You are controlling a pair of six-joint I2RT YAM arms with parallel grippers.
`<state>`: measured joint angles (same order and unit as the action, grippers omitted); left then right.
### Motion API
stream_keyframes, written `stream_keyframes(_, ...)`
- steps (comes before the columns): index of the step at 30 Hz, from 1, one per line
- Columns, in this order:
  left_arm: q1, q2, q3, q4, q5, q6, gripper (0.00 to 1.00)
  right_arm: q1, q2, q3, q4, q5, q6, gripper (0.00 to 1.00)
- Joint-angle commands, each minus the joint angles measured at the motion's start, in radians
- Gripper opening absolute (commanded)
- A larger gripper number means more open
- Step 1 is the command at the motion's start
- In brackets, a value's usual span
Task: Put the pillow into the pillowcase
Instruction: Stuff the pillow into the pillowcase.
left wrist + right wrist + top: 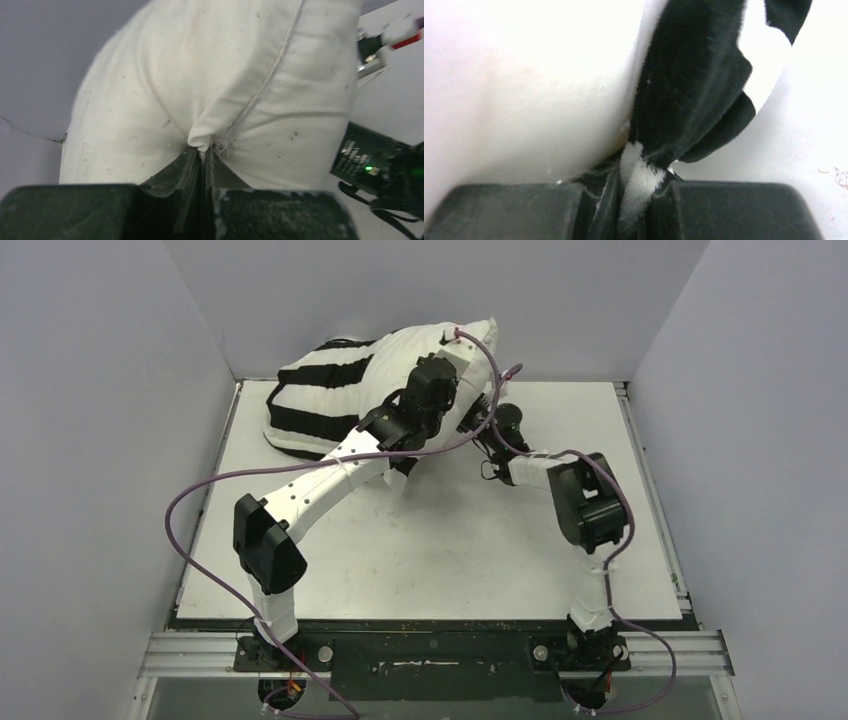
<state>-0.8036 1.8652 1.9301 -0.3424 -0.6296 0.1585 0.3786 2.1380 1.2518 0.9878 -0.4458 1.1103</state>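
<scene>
The off-white pillow (478, 337) lies at the back of the table, most of it inside the black-and-white striped pillowcase (320, 390). Its bare end sticks out at the right. My left gripper (446, 368) is shut on a pinch of pillow fabric by the seam. In the left wrist view the pillow (200, 75) bulges above the left gripper (205, 152). My right gripper (482, 425) sits just below the pillow's end. In the right wrist view the right gripper (636, 175) is shut on the pillowcase (694, 90) edge, beside the pillow (524, 90).
The white table (450, 550) is walled by grey panels at the left, back and right. The pillow leans close to the back wall (560, 310). My right arm's wrist (370, 160) shows at the right of the left wrist view. Purple cables (200, 490) loop over the table.
</scene>
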Motion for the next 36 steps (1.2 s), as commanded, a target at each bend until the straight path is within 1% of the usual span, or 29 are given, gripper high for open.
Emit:
stream_keyframes(1,0.101,-0.033,-0.116,0.091,-0.042,-0.077,0.0,-0.051,-0.304,0.005,0.034,-0.089,-0.098,0.0)
stream_keyframes(3,0.133,-0.025,-0.153,0.108,-0.025,-0.107,0.0,-0.064,-0.368,-0.021,0.025,-0.097,-0.094,0.0)
stream_keyframes(8,0.158,0.004,-0.185,0.133,-0.029,-0.136,0.0,-0.097,-0.519,-0.053,-0.061,-0.128,-0.12,0.0)
stream_keyframes(10,0.172,0.014,-0.19,0.143,-0.025,-0.15,0.0,-0.117,-0.58,-0.091,-0.085,-0.12,-0.133,0.0)
stream_keyframes(14,0.185,0.055,-0.16,0.133,-0.048,-0.138,0.0,-0.175,-0.666,-0.168,-0.029,-0.13,-0.109,0.0)
stream_keyframes(16,0.187,0.07,-0.137,0.127,-0.047,-0.138,0.0,-0.19,-0.671,-0.162,0.019,-0.164,-0.077,0.0)
stream_keyframes(18,0.183,0.084,-0.105,0.12,-0.047,-0.144,0.0,-0.2,-0.655,-0.136,0.119,-0.212,-0.022,0.0)
stream_keyframes(19,0.18,0.092,-0.084,0.112,-0.048,-0.143,0.0,-0.202,-0.636,-0.108,0.159,-0.246,0.005,0.0)
stream_keyframes(22,0.159,0.129,-0.011,0.081,-0.072,-0.126,0.0,-0.206,-0.589,0.021,0.201,-0.332,0.081,0.0)
stream_keyframes(24,0.151,0.151,0.004,0.067,-0.089,-0.129,0.0,-0.205,-0.595,0.07,0.148,-0.355,0.067,0.0)
stream_keyframes(25,0.15,0.153,-0.008,0.068,-0.087,-0.141,0.0,-0.205,-0.617,0.092,0.076,-0.363,0.027,0.0)
stream_keyframes(27,0.151,0.144,-0.05,0.082,-0.085,-0.153,0.0,-0.204,-0.663,0.117,-0.086,-0.364,-0.12,0.0)
stream_keyframes(29,0.138,0.116,-0.06,0.066,-0.06,-0.195,0.0,-0.206,-0.706,0.097,-0.208,-0.347,-0.215,0.0)
stream_keyframes(30,0.12,0.086,-0.06,0.068,-0.031,-0.197,0.0,-0.21,-0.723,0.076,-0.27,-0.324,-0.25,0.0)
stream_keyframes(32,0.059,0.022,-0.048,0.076,0.103,-0.187,0.0,-0.213,-0.736,0.038,-0.343,-0.286,-0.287,0.0)
stream_keyframes(33,0.02,-0.002,-0.01,0.06,0.193,-0.188,0.03,-0.216,-0.733,0.019,-0.339,-0.276,-0.271,0.0)
stream_keyframes(34,-0.016,-0.021,0.041,0.032,0.278,-0.188,0.14,-0.218,-0.729,0.004,-0.32,-0.269,-0.247,0.0)
stream_keyframes(35,-0.056,-0.036,0.094,-0.003,0.363,-0.19,0.28,-0.221,-0.729,-0.007,-0.307,-0.259,-0.226,0.0)
stream_keyframes(36,-0.088,-0.048,0.148,-0.039,0.395,-0.196,0.4,-0.223,-0.732,-0.01,-0.306,-0.248,-0.216,0.0)
